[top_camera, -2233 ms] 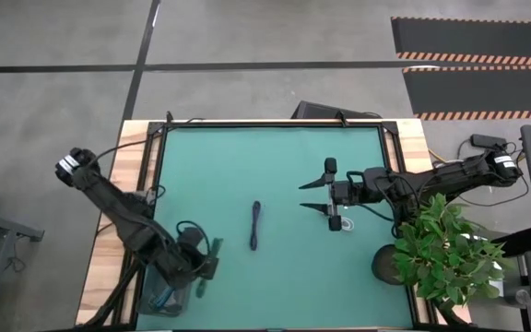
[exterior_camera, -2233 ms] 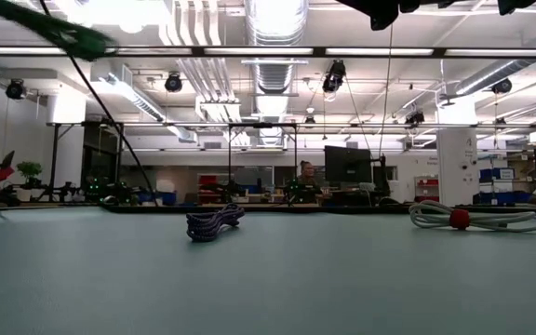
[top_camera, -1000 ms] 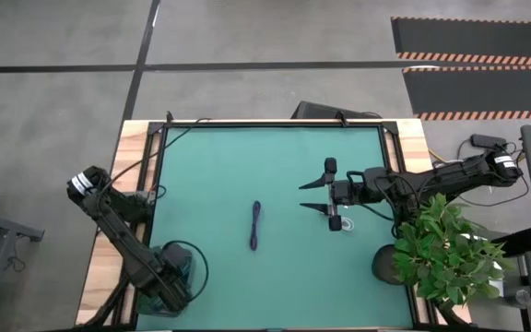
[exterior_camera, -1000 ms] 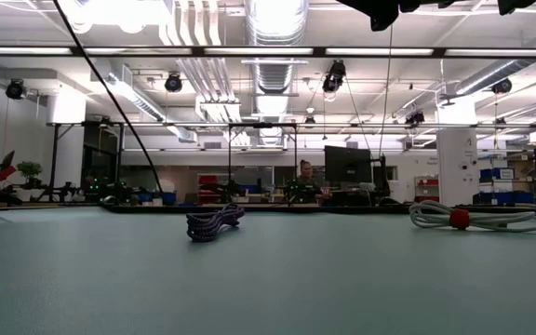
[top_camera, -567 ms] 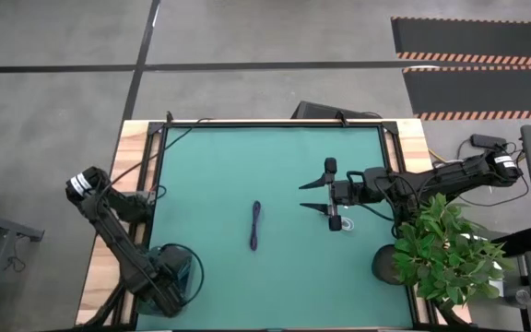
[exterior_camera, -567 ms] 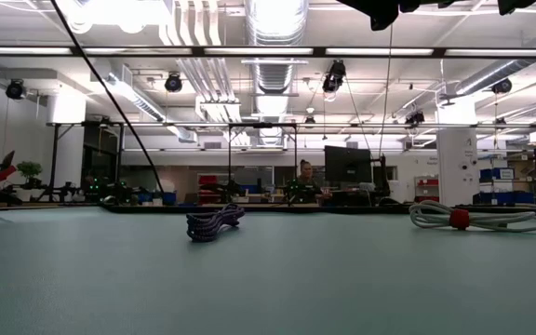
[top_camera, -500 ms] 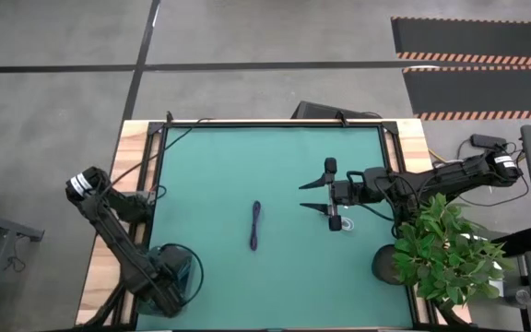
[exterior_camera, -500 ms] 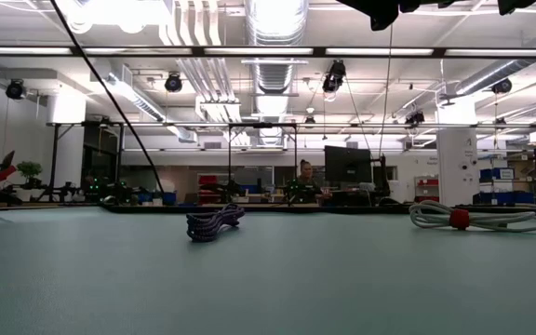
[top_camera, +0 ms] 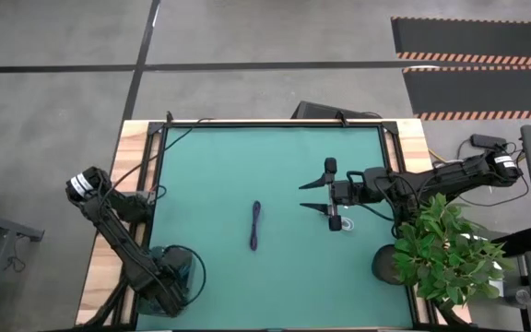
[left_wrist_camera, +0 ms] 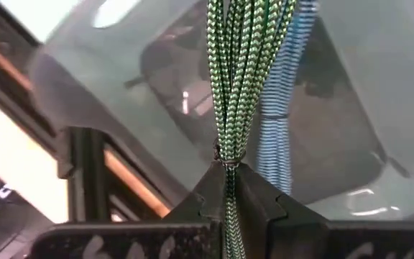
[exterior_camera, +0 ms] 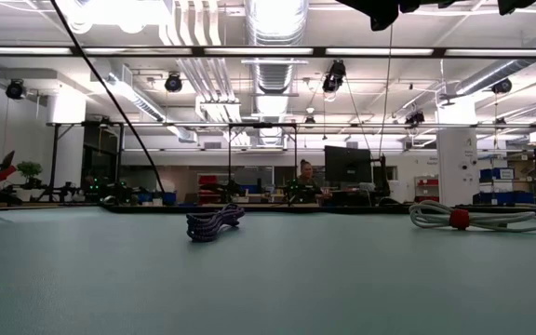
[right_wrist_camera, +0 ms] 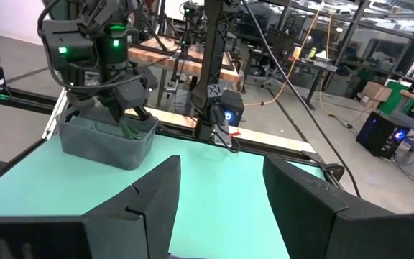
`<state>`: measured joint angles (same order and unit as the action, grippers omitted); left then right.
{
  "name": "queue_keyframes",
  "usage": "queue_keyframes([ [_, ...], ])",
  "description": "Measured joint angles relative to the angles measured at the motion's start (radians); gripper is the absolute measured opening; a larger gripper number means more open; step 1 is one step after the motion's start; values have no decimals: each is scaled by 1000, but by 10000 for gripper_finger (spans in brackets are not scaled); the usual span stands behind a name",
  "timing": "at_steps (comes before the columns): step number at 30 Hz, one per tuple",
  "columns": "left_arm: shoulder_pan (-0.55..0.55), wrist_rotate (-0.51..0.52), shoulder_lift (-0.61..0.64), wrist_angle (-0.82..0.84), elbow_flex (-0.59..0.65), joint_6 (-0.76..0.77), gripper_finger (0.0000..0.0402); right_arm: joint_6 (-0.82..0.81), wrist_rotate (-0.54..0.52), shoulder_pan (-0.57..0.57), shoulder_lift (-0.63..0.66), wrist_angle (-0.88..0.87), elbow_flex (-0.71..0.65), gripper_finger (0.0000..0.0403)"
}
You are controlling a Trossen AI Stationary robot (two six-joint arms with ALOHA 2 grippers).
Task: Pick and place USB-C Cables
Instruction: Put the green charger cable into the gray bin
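My left gripper (left_wrist_camera: 228,180) is at the table's near left corner, over a grey bin (right_wrist_camera: 106,147), shut on a teal-green cable bundle (left_wrist_camera: 246,65). A second, bluish-teal bundle (left_wrist_camera: 282,101) lies on the bin's floor. The dark purple bundle (top_camera: 256,225) lies flat mid-table and also shows in the low view (exterior_camera: 214,223). The white bundle with a red tie (exterior_camera: 477,219) lies on the mat near my right gripper (top_camera: 303,195). That gripper hangs open above the table's right half, touching nothing. My left gripper pinches the teal-green bundle between its two fingertips, just behind a small dark tie (left_wrist_camera: 225,152) near one end. The fingers come from above, pointing down, in line with the bundle. The bundle hangs straight below them into the bin, above the bluish-teal bundle.
The bin (top_camera: 187,267) stands on the near left corner of the green mat. A potted plant (top_camera: 445,249) stands at the near right corner beside the right arm. Wooden rails and black wires run along the table's edges. Bare mat surrounds the purple bundle.
About two seconds ago my left gripper held the teal-green bundle just right of the bin. It carried it toward the table's left and near edge, over the bin, and has stayed there almost still. The right arm and the other bundles have not moved.
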<state>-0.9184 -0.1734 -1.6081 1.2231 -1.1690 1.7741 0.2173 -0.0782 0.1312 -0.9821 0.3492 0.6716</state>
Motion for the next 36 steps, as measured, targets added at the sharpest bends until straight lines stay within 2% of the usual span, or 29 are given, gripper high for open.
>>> queue_keyframes([
  [21,0,0,0,-72,91,7,2,2,0,0,0,-1,0,192],
  [36,0,0,0,-91,92,26,2,3,-1,0,0,-1,0,192],
])
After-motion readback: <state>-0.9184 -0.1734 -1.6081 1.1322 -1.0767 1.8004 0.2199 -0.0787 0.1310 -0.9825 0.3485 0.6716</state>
